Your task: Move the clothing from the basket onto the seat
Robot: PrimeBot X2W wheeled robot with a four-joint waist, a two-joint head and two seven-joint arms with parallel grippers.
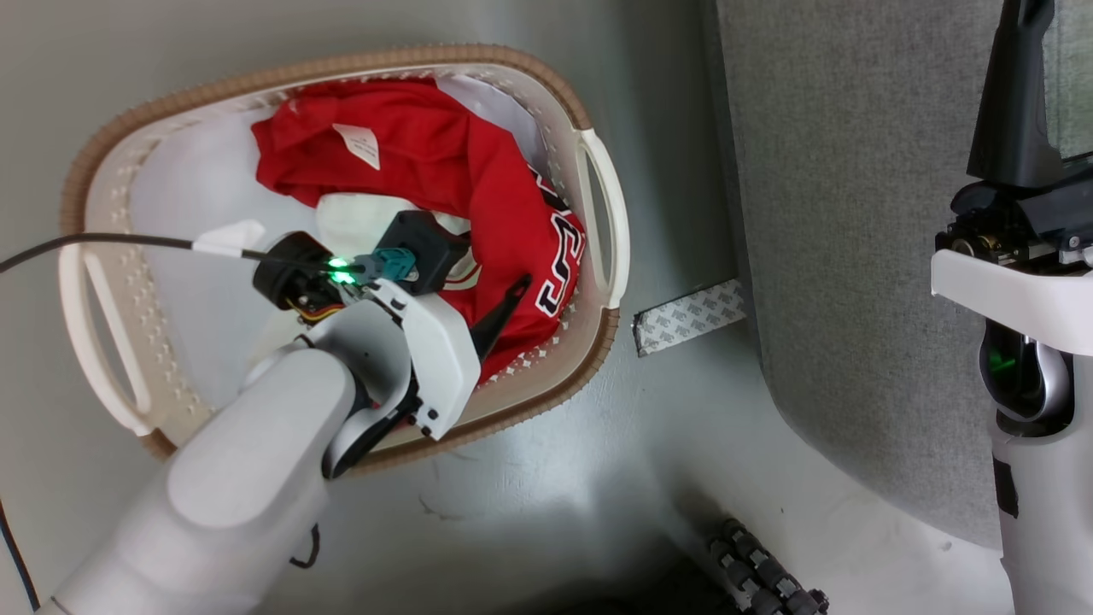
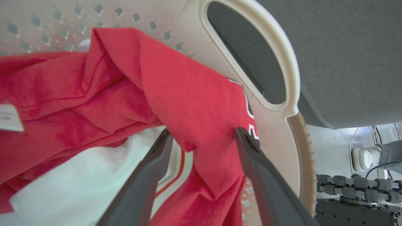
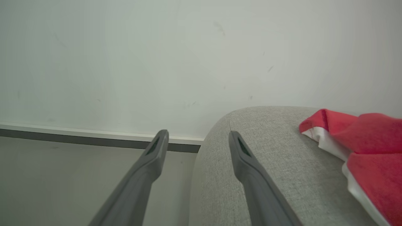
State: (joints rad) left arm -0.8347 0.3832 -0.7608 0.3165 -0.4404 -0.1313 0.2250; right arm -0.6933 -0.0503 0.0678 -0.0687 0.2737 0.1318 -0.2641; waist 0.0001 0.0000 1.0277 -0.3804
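The red jersey lies crumpled in the cream basket, its white label facing up and its block lettering against the right wall. My left gripper is down inside the basket, open, its two fingers either side of a raised fold of the jersey. One dark finger shows over the red cloth. The grey sofa stands to the right of the basket. My right gripper is open with nothing in it, held over the sofa's rounded edge.
A white cloth with a red stripe lies by the jersey. A red cloth with white trim rests on the sofa. A strip of tape lies on the floor between basket and sofa. My base wheels are below. A person's shoe shows beyond the basket.
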